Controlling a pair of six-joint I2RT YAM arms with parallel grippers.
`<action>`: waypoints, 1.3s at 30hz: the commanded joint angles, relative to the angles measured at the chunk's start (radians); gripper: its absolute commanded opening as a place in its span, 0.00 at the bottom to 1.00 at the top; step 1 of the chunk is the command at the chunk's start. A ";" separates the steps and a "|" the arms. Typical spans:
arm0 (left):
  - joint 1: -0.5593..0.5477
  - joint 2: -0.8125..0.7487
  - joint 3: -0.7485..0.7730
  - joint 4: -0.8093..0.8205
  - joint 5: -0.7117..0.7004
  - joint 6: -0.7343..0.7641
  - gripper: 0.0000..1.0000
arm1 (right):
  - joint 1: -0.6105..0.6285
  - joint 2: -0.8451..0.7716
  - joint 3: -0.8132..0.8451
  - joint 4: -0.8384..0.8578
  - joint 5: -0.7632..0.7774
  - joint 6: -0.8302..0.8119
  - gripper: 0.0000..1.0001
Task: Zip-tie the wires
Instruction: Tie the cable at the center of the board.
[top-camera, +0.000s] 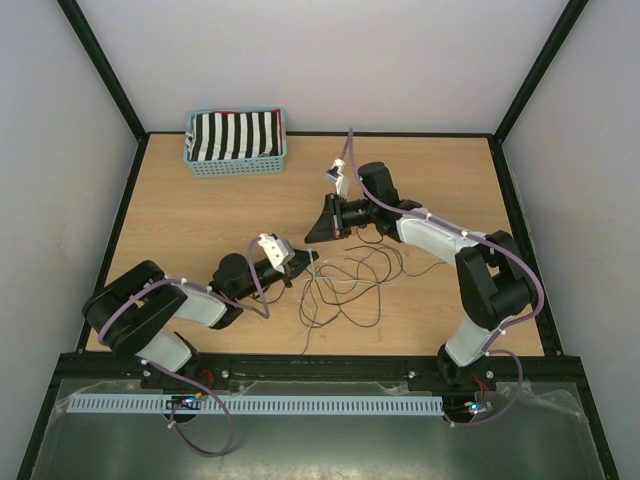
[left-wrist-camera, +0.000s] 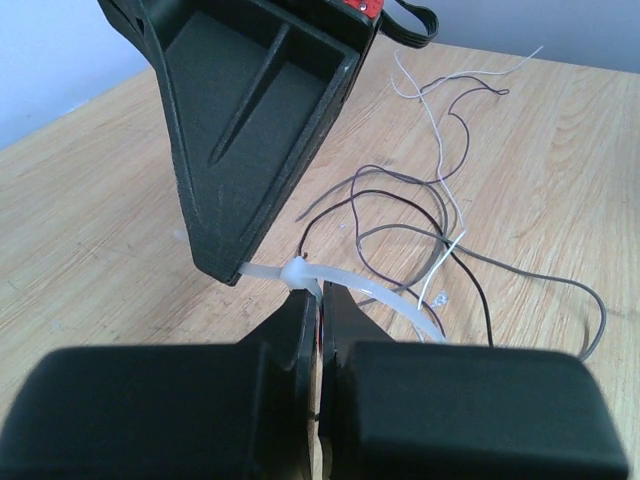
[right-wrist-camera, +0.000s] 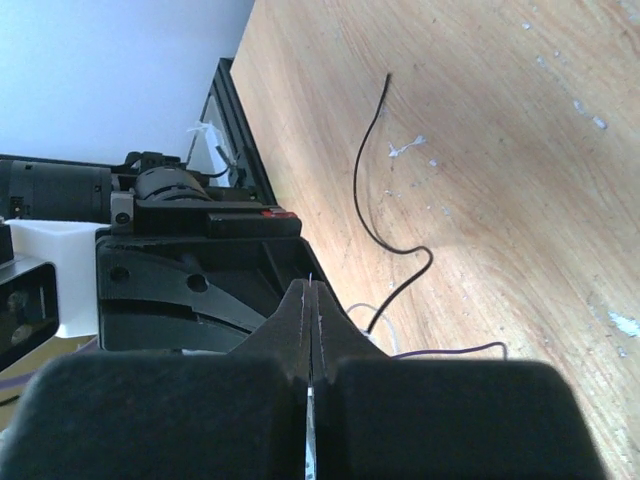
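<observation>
Left gripper (left-wrist-camera: 320, 300), fingers fully closed, pinching a white zip tie (left-wrist-camera: 372, 296) just beside its head; right gripper (right-wrist-camera: 310, 300), likewise closed, gripping the tie's opposite end. The wires (top-camera: 345, 285) lie in loose loops on the wooden table (top-camera: 200, 220) between the arms, just beside both grippers

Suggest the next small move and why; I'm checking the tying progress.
Probably draw the right pincer gently away from the left pincer: both are shut on the translucent white plastic zip tie, while the thin dark wires lie loose beyond it.
</observation>
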 joint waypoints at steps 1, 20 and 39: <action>-0.028 -0.039 -0.008 0.058 0.045 0.011 0.00 | -0.007 0.031 0.065 -0.017 0.123 -0.069 0.00; -0.027 -0.036 -0.022 0.058 0.007 0.005 0.00 | -0.047 0.109 0.138 0.045 0.152 -0.084 0.03; 0.059 -0.012 -0.008 0.058 0.087 -0.138 0.00 | -0.074 -0.133 -0.082 0.063 -0.105 -0.046 0.63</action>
